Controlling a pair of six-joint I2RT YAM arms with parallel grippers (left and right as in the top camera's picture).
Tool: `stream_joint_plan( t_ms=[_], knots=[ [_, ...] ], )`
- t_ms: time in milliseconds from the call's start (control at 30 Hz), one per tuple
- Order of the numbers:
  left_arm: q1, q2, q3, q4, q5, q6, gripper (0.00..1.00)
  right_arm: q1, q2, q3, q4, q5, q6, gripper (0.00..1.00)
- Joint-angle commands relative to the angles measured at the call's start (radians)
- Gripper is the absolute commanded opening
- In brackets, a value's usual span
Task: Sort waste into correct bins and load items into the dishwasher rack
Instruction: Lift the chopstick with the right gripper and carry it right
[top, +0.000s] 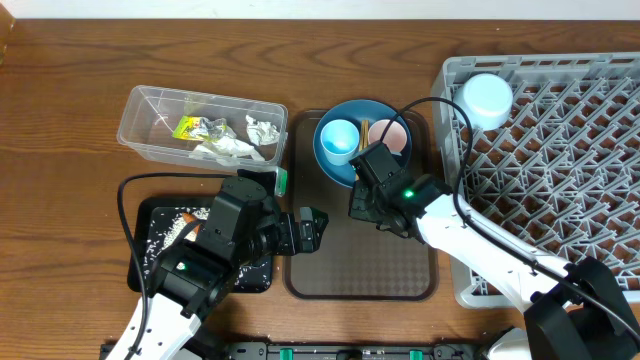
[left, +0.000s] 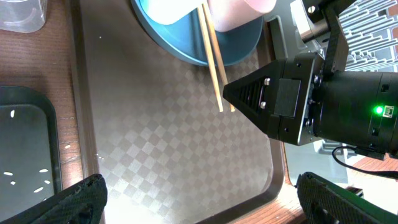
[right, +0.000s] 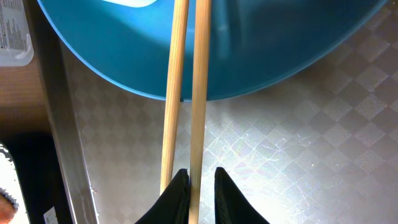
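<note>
One wooden chopstick (right: 198, 93) leaning off the dark-blue plate (right: 280, 56) is between the right gripper's closing fingers, while the left gripper (left: 199, 199) is spread wide.

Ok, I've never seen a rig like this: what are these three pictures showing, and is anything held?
Two robot arms work at a table. One picture looks down from above; the other two come from cameras on each arm's wrist. On a brown tray sits a blue plate carrying a light-blue cup, a pink cup and chopsticks. To the left are a clear tub with wrappers and tissue, and a black tray with rice grains. On the right a grey rack holds a white bowl. The left tool hovers open over the brown tray, holding nothing. The right tool is still closing around the end of the chopsticks, seemingly just one stick.
</note>
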Motion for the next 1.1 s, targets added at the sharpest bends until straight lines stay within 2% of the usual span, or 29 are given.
stream_joint_plan(
  t_ms=[0,133,367,500,700,1067],
  knots=[
    [0.004,0.000,0.003,0.000,-0.006,0.002,1.00,0.008,-0.018,-0.003,-0.002,0.007,0.011,0.14],
    [0.004,0.000,0.003,0.000,-0.006,0.002,1.00,0.008,-0.018,-0.003,-0.002,0.008,0.011,0.09],
    [0.004,0.000,0.003,0.000,-0.006,0.002,1.00,0.007,-0.018,-0.003,-0.007,0.007,0.010,0.07],
    [0.004,0.000,0.003,0.000,-0.006,0.002,1.00,0.007,-0.026,-0.002,-0.008,-0.013,0.001,0.01],
    [0.004,0.000,0.003,0.000,-0.006,0.002,1.00,-0.001,-0.085,-0.002,-0.026,-0.053,-0.046,0.01],
    [0.004,0.000,0.003,0.000,-0.006,0.002,1.00,-0.029,-0.265,-0.002,-0.194,-0.088,-0.088,0.01]
  ],
)
